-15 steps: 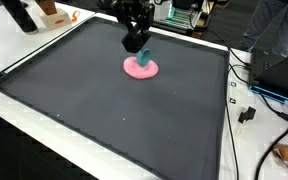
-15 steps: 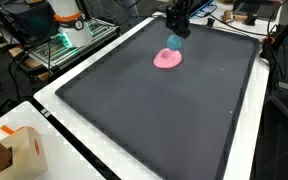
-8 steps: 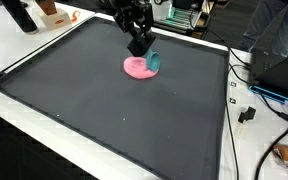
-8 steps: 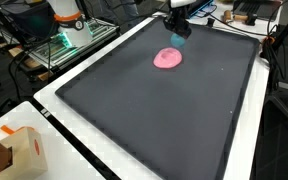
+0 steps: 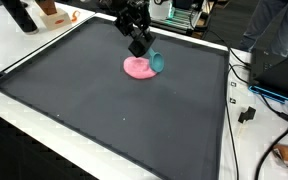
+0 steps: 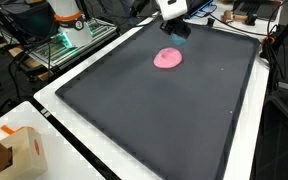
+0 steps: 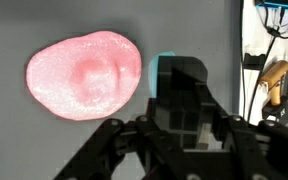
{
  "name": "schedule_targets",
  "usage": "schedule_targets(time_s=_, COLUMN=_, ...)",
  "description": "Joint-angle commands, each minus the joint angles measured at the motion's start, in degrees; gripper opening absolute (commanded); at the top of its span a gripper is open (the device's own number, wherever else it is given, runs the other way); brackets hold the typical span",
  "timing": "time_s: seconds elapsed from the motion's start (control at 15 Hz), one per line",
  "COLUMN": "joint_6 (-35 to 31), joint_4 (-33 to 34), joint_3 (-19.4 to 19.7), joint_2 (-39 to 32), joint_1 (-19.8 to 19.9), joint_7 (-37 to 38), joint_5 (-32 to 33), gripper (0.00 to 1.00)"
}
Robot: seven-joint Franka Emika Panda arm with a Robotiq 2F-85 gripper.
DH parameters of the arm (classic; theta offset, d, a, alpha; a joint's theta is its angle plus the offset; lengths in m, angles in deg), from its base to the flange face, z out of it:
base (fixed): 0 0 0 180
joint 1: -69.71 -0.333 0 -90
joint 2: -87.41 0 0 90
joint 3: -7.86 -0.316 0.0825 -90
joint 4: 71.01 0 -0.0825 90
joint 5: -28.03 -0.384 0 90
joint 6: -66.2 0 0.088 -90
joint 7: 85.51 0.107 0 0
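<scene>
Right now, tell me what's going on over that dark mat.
A Panda arm is working over the dark mat. Its jaws are closed on a small teal object and hold it at the edge of a flat pink lump, which lies on the mat towards the far side. In the wrist view the teal object sits between the jaws, right beside the lump. Whether it touches the lump's edge cannot be told.

A dark mat on the white table carries what looks like a pink lump of dough, lying flat.
</scene>
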Motion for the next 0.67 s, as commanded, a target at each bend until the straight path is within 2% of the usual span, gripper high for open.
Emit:
schedule_targets(time_s=0.0, joint_6=-2.6, joint_4=-3.7, joint_3=0.3, joint_2=2.3, joint_1=0.3, joint_7=-4.7, joint_5=-4.8, gripper=0.26)
schedule_targets(time_s=0.27, joint_6=-8.8, joint_4=-6.3, joint_3=0.2, joint_2=3.1, joint_1=-0.4, joint_7=-6.6, joint_5=-7.7, gripper=0.26)
schedule_targets(time_s=0.6, joint_6=-14.8, joint_4=-9.4, joint_3=-0.3, joint_2=4.1, joint_1=-0.6, joint_7=-9.9, joint_5=-16.6, gripper=0.26)
